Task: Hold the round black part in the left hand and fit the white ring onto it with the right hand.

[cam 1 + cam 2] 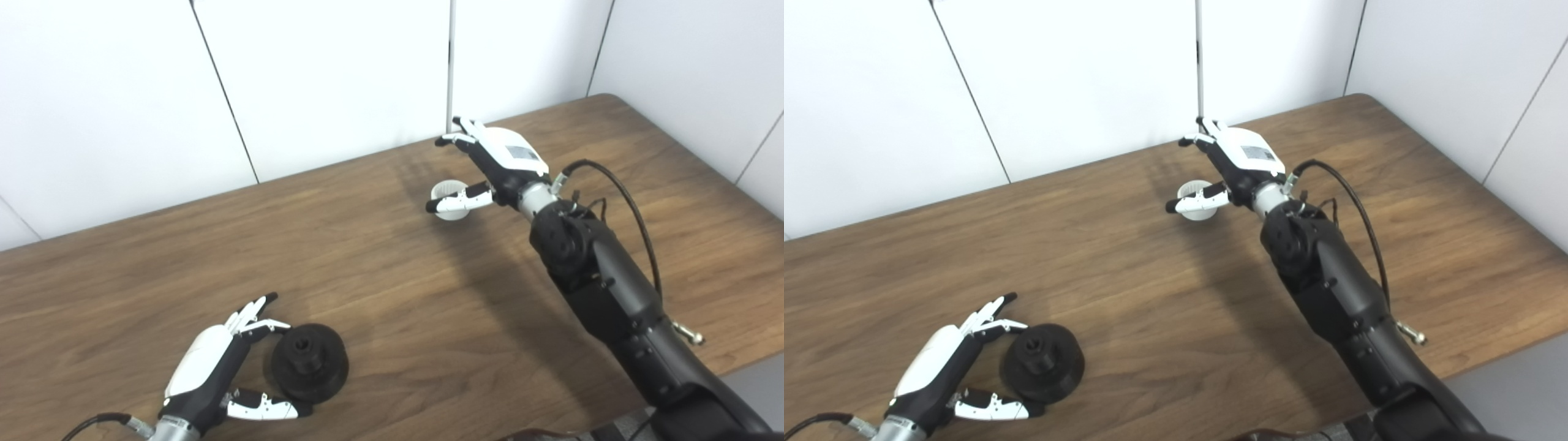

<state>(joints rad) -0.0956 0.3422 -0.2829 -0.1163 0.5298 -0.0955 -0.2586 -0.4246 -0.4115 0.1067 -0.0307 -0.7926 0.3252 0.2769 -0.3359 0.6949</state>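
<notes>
The round black part lies flat on the wooden table near the front left, its hub facing up. My left hand is open around its left side, fingers above it and thumb below, not closed on it. The white ring sits on the table toward the back, partly covered by my thumb. My right hand hovers open just right of the ring, thumb stretched across the ring's front and fingers raised behind it. Contact with the ring is unclear.
White wall panels stand right behind the table's far edge, with a thin vertical pole just behind my right hand. The table's right corner and front edge lie beside my right forearm. A black cable loops off the right wrist.
</notes>
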